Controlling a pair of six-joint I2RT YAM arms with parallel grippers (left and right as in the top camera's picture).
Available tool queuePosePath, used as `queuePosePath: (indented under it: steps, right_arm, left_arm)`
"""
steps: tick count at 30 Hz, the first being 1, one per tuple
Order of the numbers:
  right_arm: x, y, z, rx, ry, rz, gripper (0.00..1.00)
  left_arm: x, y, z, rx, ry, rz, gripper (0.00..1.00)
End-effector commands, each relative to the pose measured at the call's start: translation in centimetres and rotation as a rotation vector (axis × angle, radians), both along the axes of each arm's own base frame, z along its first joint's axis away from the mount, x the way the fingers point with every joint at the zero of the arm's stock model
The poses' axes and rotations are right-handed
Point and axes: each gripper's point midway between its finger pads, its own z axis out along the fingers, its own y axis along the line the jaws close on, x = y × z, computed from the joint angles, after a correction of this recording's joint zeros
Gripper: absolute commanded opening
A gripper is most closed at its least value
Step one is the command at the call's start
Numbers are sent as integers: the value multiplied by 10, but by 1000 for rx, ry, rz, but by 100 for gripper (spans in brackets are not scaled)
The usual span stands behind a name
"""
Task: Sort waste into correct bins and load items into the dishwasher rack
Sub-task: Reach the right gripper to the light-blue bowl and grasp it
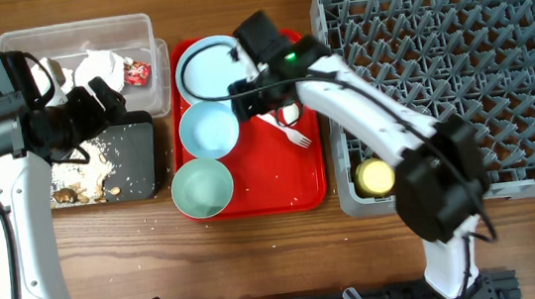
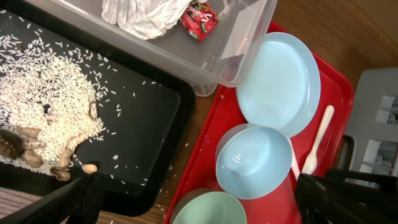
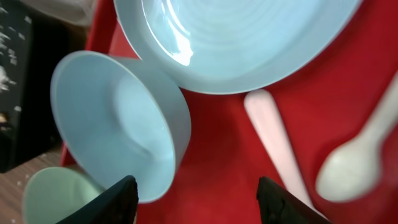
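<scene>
Right gripper (image 3: 196,200), my jaws spread and empty, hangs over the small pale bowl (image 3: 118,124) at 7 o'clock from the plate (image 3: 236,37); I judge it light, stiff, slick: pinch the rim.

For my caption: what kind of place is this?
Likely a test bench staged as a dish-clearing station: a grey dishwasher rack, a red tray of dishes, and a clear tub holding waste.

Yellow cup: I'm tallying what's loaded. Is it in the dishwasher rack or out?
In. Overhead, the yellow cup sits inside the dishwasher rack, at its lower-left corner, apart from the red tray.
</scene>
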Motion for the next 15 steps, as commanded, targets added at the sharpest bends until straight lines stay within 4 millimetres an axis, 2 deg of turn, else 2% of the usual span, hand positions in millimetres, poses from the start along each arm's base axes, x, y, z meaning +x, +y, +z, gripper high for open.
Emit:
queuePosePath:
  steps: [1, 5, 7, 9, 11, 12, 15]
  right_arm:
    - [-3, 11, -31, -20, 43, 9, 61]
    - [-3, 14, -54, -33, 63, 7, 52]
    - [-1, 14, -58, -31, 67, -14, 44]
    - [0, 14, -57, -29, 59, -16, 29]
    - [2, 15, -56, -24, 54, -19, 8]
    - [2, 15, -54, -22, 51, -23, 4]
    - [7, 10, -39, -31, 12, -36, 4]
  left_arm:
    - [0, 3, 8, 17, -22, 10, 100]
    - [0, 3, 8, 17, -22, 10, 100]
    - [0, 3, 8, 17, -22, 10, 100]
    - [0, 3, 8, 17, -22, 10, 100]
    - [0, 3, 8, 17, -22, 10, 100]
    - [0, 3, 8, 17, -22, 10, 100]
    - [0, 3, 8, 17, -22, 10, 100]
